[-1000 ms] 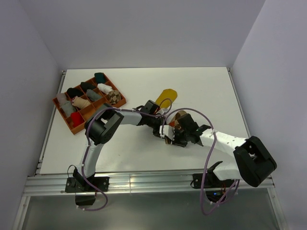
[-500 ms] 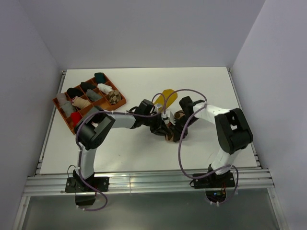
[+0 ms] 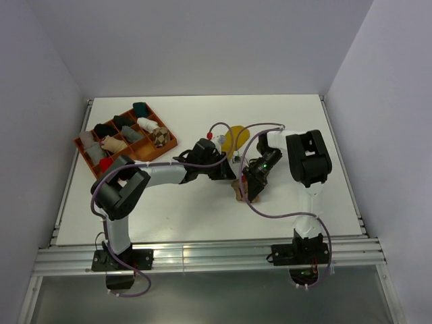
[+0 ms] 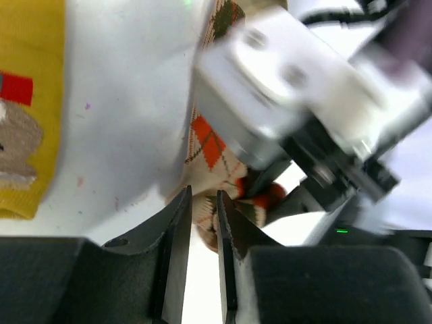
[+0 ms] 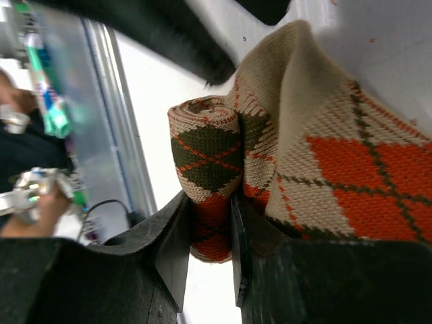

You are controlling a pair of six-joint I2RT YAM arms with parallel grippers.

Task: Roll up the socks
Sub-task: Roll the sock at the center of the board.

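Far left on the bench sits the tray of finished bundles, well apart from the work.

Moving right, my left gripper is down at mid-bench. Its jaws stand only a sliver apart at the edge of the argyle sock, and I can't tell whether they pinch cloth or just sit beside it.

The yellow sock lies flat just behind, untouched.

Then the argyle sock itself, mostly hidden under both wrists in the top view. The right wrist view gives it to me: one end is wound into a tight roll, and the flat remainder spreads off to one side of it. The roll's axis runs roughly along the fingers.

My right gripper is clamped across that rolled end, both jaws touching it.

So I reckon everything turns on this: the unrolled length lies sideways from the right gripper, and that arm already owns the roll. The left sits just beside, placed to pin the flat part.

The surface is smooth and white, so the cloth may slide. Bare bench shows around the pair, but the two wrists crowd each other.
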